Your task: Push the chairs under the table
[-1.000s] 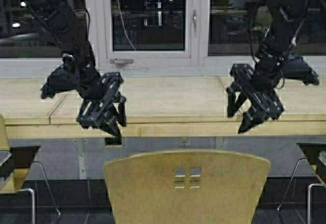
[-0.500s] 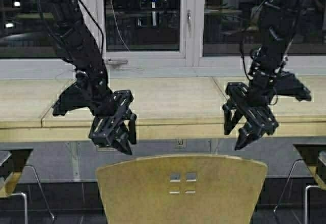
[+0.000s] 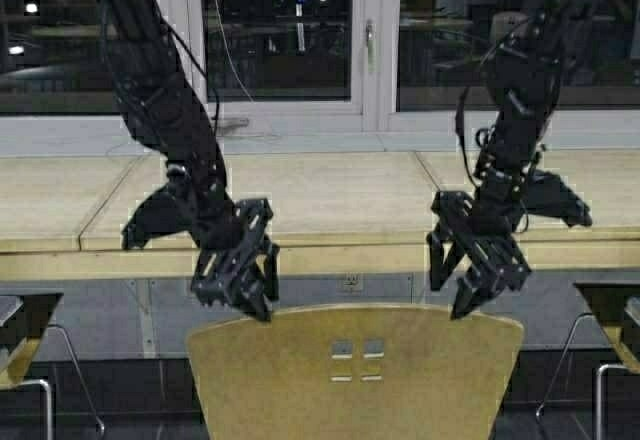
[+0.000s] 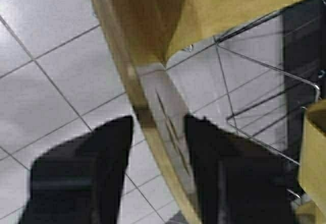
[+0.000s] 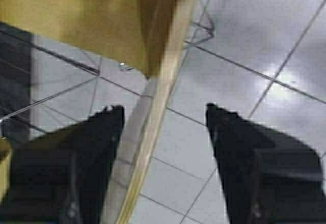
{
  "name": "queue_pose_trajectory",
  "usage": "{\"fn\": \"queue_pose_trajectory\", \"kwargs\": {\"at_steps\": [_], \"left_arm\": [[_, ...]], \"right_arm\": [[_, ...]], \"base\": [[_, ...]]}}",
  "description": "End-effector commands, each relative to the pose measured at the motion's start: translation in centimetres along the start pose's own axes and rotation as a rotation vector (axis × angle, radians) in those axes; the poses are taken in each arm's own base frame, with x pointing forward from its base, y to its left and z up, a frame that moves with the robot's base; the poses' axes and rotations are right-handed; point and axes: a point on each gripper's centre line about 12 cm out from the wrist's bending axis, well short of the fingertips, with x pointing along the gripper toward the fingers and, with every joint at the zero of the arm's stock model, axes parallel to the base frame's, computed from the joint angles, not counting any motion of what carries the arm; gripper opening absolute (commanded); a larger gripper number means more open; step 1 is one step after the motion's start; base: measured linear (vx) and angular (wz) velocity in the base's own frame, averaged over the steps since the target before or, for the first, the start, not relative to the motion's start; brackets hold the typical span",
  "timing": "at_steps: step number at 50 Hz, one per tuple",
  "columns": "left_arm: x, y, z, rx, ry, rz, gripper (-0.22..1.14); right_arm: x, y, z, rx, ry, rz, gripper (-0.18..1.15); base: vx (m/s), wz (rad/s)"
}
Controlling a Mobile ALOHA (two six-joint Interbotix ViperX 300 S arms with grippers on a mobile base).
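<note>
**Chairs still sticking out, both arms lined up on the middle one**

Chairs (image 3: 355, 375) first: the yellow one dead centre in front of me sits out from the table (image 3: 300, 200), its back well short of the table's front edge. Two more peek in at the far left (image 3: 25, 345) and right (image 3: 615, 335) edges of the high view, only partly visible.

I've got the left gripper (image 3: 245, 295) hanging right over the left end of the chair's top rim, and the right gripper (image 3: 470, 295) over the right end. Both sets of jaws are spread apart, and in the wrist views the rim (image 4: 153, 127) runs between the fingers of each, with floor tiles underneath. Nothing is clamped yet as far as I can tell.

Why the setup: one gripper per side should keep the push square so the chair doesn't swivel on its thin metal legs (image 4: 254, 76). My guess is the next bit is dropping a touch lower, then driving forward.

No brand names, labels or readable writing anywhere I can make out.
</note>
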Motion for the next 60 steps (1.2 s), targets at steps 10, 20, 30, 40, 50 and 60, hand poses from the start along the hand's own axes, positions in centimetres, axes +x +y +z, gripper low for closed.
{"fn": "queue_pose_trajectory", "kwargs": {"at_steps": [10, 20, 30, 40, 50, 60], "left_arm": [[3.3, -1.5, 0.1, -0.004, 0.002, -0.023, 0.75], [5.7, -2.1, 0.4, -0.007, 0.002, -0.033, 0.75], [7.4, -2.1, 0.6, -0.004, 0.002, -0.033, 0.74], [7.7, -2.2, 0.8, -0.013, -0.005, -0.034, 0.44], [7.7, -1.8, 0.9, -0.063, -0.008, -0.026, 0.02], [7.3, -1.9, 1.6, -0.105, -0.028, -0.032, 0.03]], "right_arm": [[3.6, 2.0, 0.6, -0.019, -0.004, 0.022, 0.87], [5.9, 2.9, 1.0, -0.04, -0.004, 0.031, 0.87], [7.4, 2.6, 1.1, -0.056, -0.002, 0.017, 0.83], [7.5, 2.6, 1.1, -0.094, -0.001, 0.016, 0.33], [7.0, 2.9, 0.6, -0.142, 0.033, 0.008, 0.0], [6.9, 3.5, 0.7, -0.202, 0.03, 0.023, 0.04]], "base": [[0.0, 0.0], [0.0, 0.0], [0.0, 0.0], [0.0, 0.01], [0.0, 0.02], [0.03, 0.05]]}}
